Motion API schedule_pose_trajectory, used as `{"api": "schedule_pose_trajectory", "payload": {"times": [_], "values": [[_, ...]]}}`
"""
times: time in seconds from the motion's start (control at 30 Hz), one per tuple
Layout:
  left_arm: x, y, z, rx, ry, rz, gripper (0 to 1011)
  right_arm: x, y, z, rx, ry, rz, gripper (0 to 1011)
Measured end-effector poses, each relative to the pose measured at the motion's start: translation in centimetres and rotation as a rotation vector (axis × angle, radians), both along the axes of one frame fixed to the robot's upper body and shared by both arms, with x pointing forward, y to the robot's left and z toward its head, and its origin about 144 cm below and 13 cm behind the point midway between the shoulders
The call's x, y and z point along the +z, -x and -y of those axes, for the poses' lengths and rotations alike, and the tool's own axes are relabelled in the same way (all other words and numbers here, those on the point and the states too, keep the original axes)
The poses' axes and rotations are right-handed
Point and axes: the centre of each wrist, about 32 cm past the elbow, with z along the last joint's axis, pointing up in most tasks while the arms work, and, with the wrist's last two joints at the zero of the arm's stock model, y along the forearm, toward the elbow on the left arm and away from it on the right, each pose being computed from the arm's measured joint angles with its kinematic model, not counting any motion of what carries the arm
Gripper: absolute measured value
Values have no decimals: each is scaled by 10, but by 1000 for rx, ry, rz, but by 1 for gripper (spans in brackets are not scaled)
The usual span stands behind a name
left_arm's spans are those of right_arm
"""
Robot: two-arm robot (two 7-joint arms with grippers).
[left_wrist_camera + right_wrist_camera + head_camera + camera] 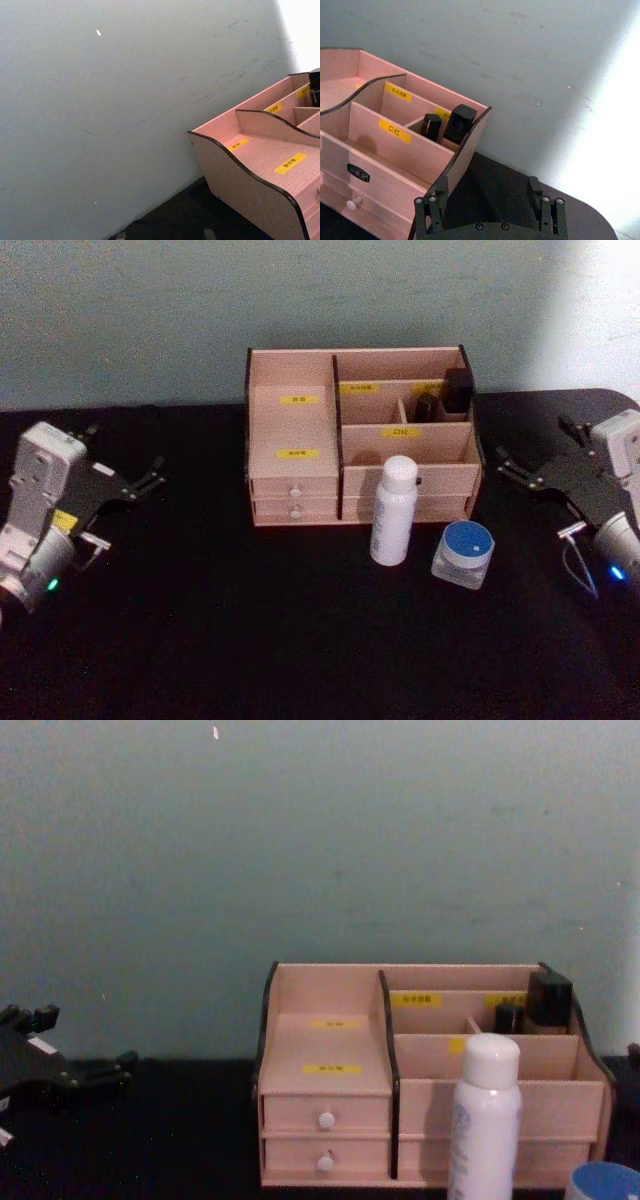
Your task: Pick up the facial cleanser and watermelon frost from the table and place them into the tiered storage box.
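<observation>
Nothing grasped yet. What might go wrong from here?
The facial cleanser is tall and upright; a glancing touch from the open right end effector may topple it onto the watermelon frost beside it. The tiered storage box stands close behind both, so a reach could hit its front. Its rear right compartment holds black bottles. The left end effector sits far left.

tiered storage box (290, 430): pale wood, matt, visible grain, dark edge trim; yellow stick-on labels (298, 453); smooth white drawer knobs (296, 498)
facial cleanser (392, 515): smooth white plastic, slight sheen
watermelon frost (464, 555): clear glossy jar, blue plastic-looking lid
worktop (250, 630): black, matt
wall (150, 310): matt paint, lightly scuffed
</observation>
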Motion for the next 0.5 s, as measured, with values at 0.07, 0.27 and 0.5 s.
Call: {"api": "schedule_pose_trajectory", "payload": {"times": [0.07, 0.27, 0.5], "values": [[0, 0, 0, 0, 0, 0, 1002, 2, 4, 2, -2, -18, 5, 1000], [0, 0, 0, 0, 0, 0, 1001, 12, 18, 9, 54, -50, -8, 1000], [0, 0, 0, 0, 0, 0, 1001, 22, 31, 7, 187, -58, -28, 1000]]}}
